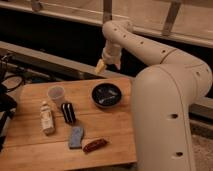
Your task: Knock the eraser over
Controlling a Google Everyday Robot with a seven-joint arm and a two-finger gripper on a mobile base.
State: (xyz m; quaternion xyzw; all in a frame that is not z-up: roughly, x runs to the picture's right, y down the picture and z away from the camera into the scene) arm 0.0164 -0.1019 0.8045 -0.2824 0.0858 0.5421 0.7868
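The eraser, a black block with a white stripe, stands on the wooden table just left of centre. My gripper hangs from the white arm above the table's far edge, pointing down. It is well behind and to the right of the eraser, not touching it, and holds nothing that I can see.
A clear plastic cup stands behind the eraser and a black bowl to its right. A small pale bottle lies to its left. A blue sponge and a reddish-brown bar lie in front. The arm's base borders the table's right side.
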